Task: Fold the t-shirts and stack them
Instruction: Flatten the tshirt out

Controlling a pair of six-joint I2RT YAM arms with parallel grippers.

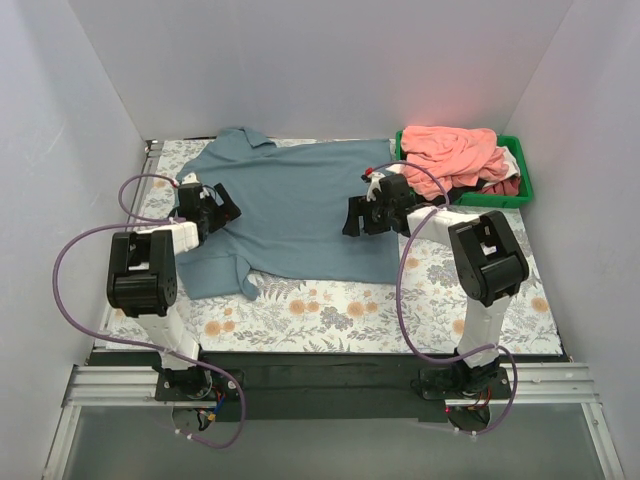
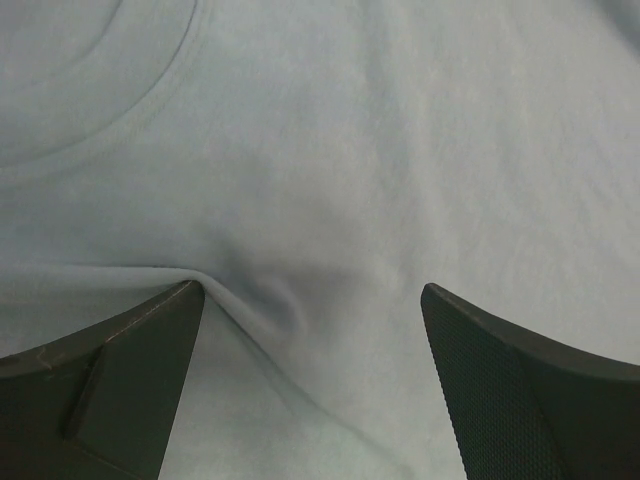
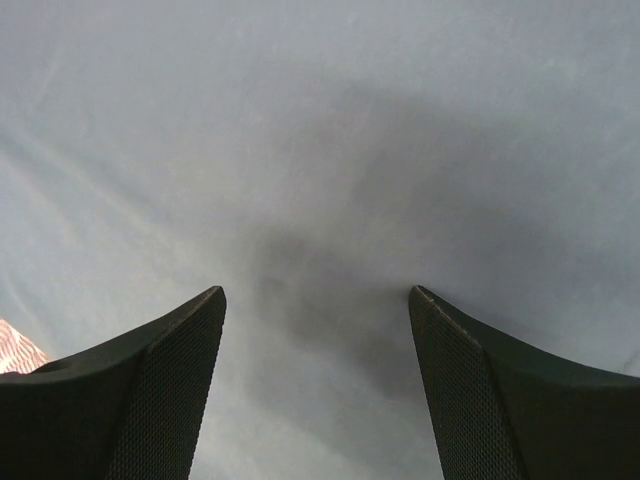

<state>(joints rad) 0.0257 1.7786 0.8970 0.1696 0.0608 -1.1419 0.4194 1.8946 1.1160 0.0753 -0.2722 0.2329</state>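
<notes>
A large dusty grey-blue t-shirt point(image 1: 290, 205) lies spread on the floral table cover, collar at the far left. My left gripper point(image 1: 222, 208) is open and pressed down on the shirt's left side near the sleeve; in the left wrist view the gripper point(image 2: 312, 295) has cloth puckered into a ridge point(image 2: 260, 300) between its fingers. My right gripper point(image 1: 352, 217) is open over the shirt's right side; in the right wrist view the gripper point(image 3: 317, 295) spans flat grey-blue cloth point(image 3: 320, 150). A salmon-pink shirt point(image 1: 452, 152) is heaped in the green bin.
A green bin point(image 1: 524, 184) stands at the far right corner with white and dark red pieces under the pink one. The floral table cover point(image 1: 330, 305) shows in front of the shirt. White walls enclose the table on three sides.
</notes>
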